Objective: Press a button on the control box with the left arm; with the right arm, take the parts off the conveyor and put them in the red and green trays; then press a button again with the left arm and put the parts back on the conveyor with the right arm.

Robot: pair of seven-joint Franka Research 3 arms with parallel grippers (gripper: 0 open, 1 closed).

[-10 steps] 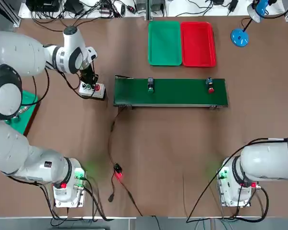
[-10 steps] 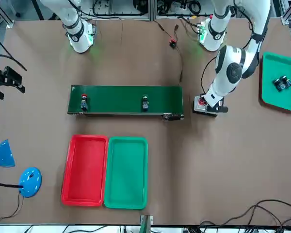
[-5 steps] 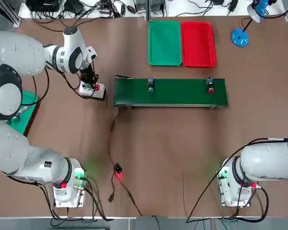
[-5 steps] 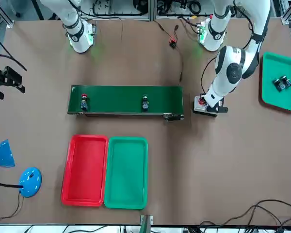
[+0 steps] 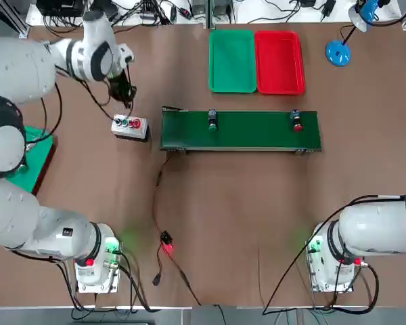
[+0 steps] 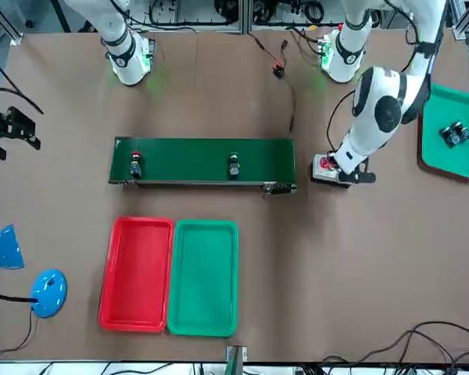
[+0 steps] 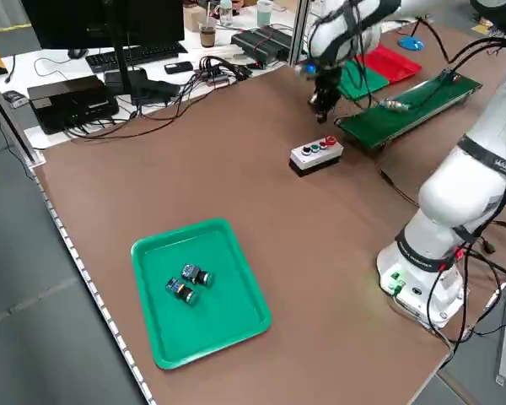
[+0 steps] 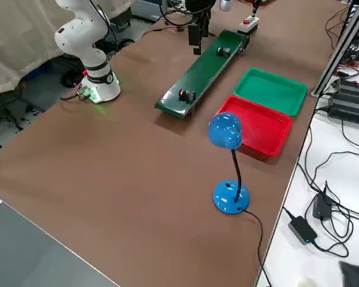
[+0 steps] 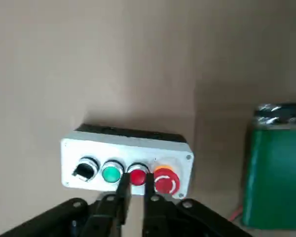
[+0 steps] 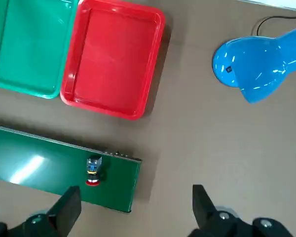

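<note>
The left pincer (image 9: 135, 181), slightly parted, hung near the white boxy control box (image 5: 130, 126), probably for pressing — the right pincer (image 10: 136, 191), wide open, hung right of 2 small dark parts (image 5: 212, 120) on the long green conveyor (image 5: 254, 132), spaced for gripping.

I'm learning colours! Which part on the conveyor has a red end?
The part nearer the conveyor's right end, from above; the other has no red end.

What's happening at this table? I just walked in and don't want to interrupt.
The left gripper hovers partly open by the control box, holding nothing. The right gripper, open and empty, hangs near the conveyor, which bears two parts. The red tray and the green one beside it are empty.
</note>
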